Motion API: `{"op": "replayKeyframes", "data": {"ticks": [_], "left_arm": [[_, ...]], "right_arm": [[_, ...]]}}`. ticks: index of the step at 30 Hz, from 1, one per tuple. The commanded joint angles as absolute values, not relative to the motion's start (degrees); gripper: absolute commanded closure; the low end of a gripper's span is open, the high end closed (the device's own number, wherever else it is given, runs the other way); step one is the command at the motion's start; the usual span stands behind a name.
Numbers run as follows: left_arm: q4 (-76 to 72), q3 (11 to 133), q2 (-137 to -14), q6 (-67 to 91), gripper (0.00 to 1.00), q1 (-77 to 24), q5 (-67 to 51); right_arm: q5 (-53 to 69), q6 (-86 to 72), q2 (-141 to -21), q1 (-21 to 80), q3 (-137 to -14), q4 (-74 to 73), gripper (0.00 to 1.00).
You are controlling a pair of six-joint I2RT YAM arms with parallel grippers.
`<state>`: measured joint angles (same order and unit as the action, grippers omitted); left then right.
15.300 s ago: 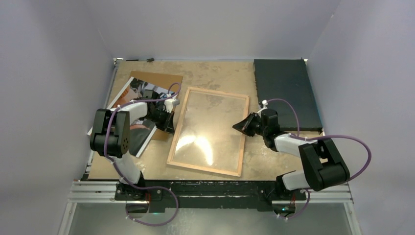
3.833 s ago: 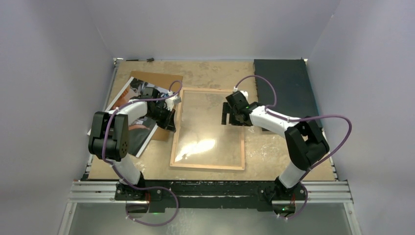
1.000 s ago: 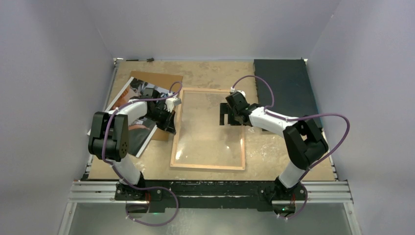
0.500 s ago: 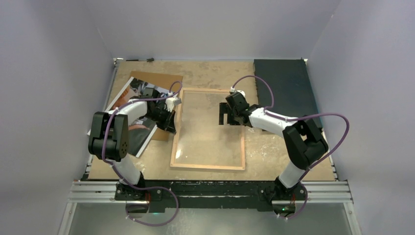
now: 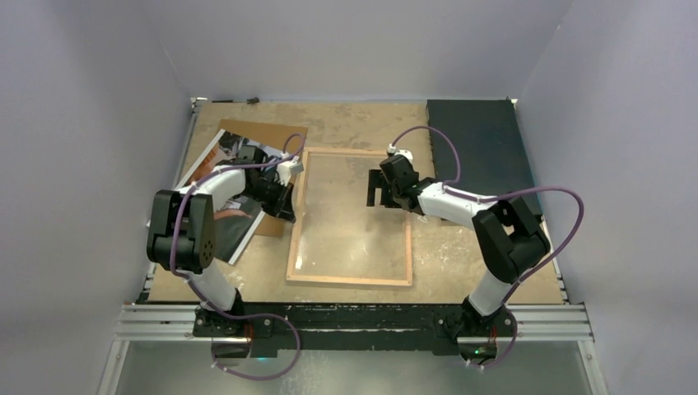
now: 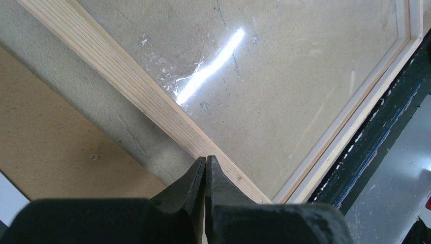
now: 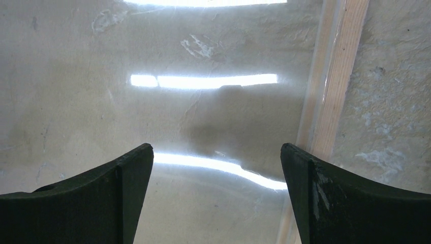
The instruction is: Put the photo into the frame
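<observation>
Frame lies flat mid-table, light-wood side up, with a clear pane and the tabletop showing through it. Everything below is placed relative to the frame.

- Photo: outside the frame, off its left rail, skewed to it. It lies flat, its far end resting on the brown backing board, and the left arm crosses over it. It's not in the frame.
- Left gripper: jaws pressed together with nothing between them. In the left wrist view the tips sit right at the outer edge of the frame's left rail — can't tell if they actually touch the wood. A strip of bare table shows between that rail and the backing board.
- Right gripper: jaws spread wide, holding nothing. It hangs over the pane in the frame's far half, nearer the right rail. In the right wrist view the gripper has only glass and glare between its fingers, with the frame's right rail running past the right-hand finger.
- Black mat: beyond the frame's far-right corner, flat against the table's far-right edge, apart from the frame.
</observation>
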<state>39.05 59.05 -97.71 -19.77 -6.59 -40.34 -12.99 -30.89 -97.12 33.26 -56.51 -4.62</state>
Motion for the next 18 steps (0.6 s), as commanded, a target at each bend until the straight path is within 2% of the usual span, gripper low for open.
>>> {"op": "replayKeyframes", "data": {"ticks": [1,9,18], "left_arm": [[40.5,62.6,-95.2,-21.7,1.00,-5.9,-42.5],[42.2,65.3,-95.4,-22.2,1.00,-4.2,-42.8],[42.4,65.8,-95.4,-22.2,1.00,-3.9,-42.3]], "right_arm": [[-15.2,-32.4,-101.0,32.1,-55.8,-11.6,0.02],[-14.3,-30.8,-98.8,30.1,-64.9,-9.2,0.05],[-13.2,-27.8,-107.3,26.1,-77.3,-9.4,0.14]]}}
